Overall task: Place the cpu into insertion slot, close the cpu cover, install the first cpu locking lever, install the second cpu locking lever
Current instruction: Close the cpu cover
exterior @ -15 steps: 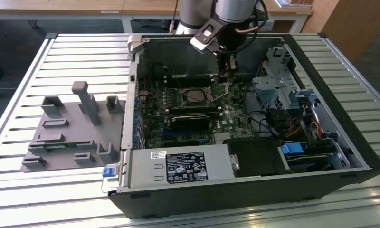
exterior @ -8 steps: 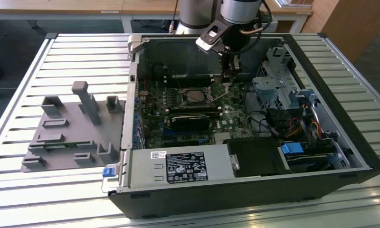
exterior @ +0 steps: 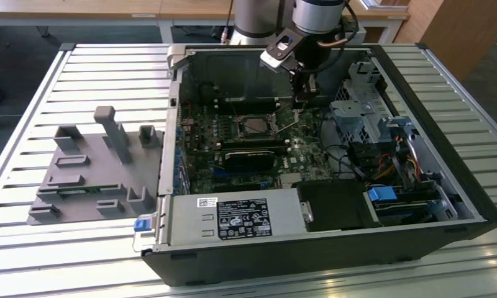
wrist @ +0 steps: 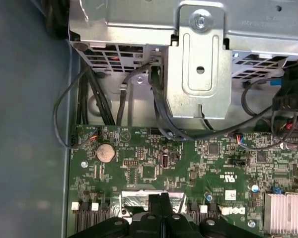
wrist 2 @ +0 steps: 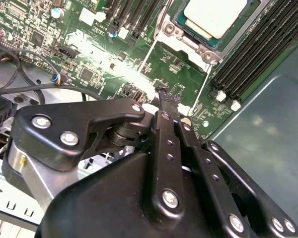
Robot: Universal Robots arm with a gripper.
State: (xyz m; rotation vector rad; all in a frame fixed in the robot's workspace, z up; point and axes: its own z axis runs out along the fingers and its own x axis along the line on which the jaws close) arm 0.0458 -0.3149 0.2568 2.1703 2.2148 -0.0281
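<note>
The cpu (wrist 2: 214, 16) lies pale and square in the insertion slot (exterior: 253, 127) on the green board. The silvery cpu cover (wrist 2: 185, 34) frames its edges. Two thin wire locking levers, one (wrist 2: 148, 52) and another (wrist 2: 204, 84), run out from the socket's corner area, and one rod (exterior: 289, 128) shows slanting beside the socket in the exterior view. My gripper (wrist 2: 164, 95) hovers over the board a short way from that socket corner, fingers pressed together with nothing between them. It also appears in the first wrist view (wrist: 161, 199) and in the exterior view (exterior: 305, 94), toward that view's right of the socket.
Black memory slots (wrist 2: 258, 44) flank the socket. A metal drive cage (wrist: 198, 59) with cables (wrist: 159, 109) stands near the gripper. The power supply (exterior: 236, 220) sits at the case front. A grey fixture block (exterior: 91, 164) rests on the slatted table outside the case.
</note>
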